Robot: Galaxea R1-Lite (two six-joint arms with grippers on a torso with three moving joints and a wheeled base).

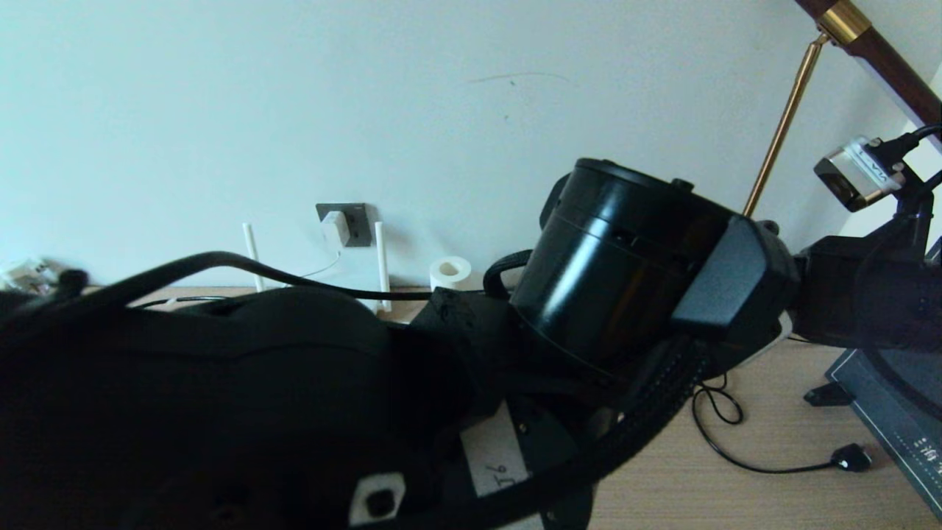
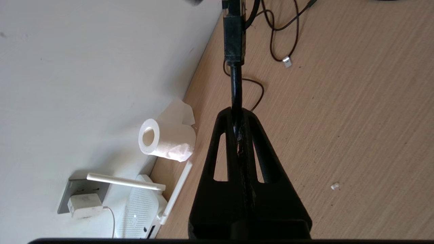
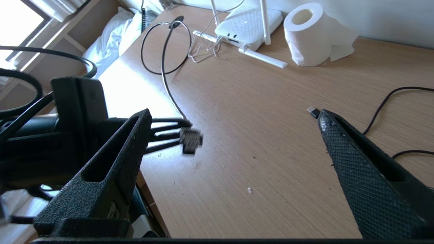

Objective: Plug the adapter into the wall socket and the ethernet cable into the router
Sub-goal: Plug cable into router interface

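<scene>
The white adapter (image 2: 84, 206) sits in the dark grey wall socket (image 2: 76, 189); the head view also shows the adapter (image 1: 335, 228) on the socket (image 1: 357, 221). Below it, against the wall, lies the white router (image 2: 140, 210), its dark ports facing the desk in the right wrist view of the router (image 3: 249, 23). My left gripper (image 2: 237, 112) is shut on the black ethernet cable, whose plug (image 2: 233, 40) sticks out past the fingertips above the desk, well short of the router. The same plug (image 3: 191, 139) shows in the right wrist view. My right gripper (image 3: 234, 117) hangs open and empty over the desk.
A toilet-paper roll (image 3: 307, 34) stands beside the router. Thin black USB cords (image 3: 313, 111) lie on the wooden desk (image 3: 257, 162). A brass lamp pole (image 1: 780, 132) rises at the right. The desk's edge and a bed (image 3: 112, 30) lie beyond my left arm.
</scene>
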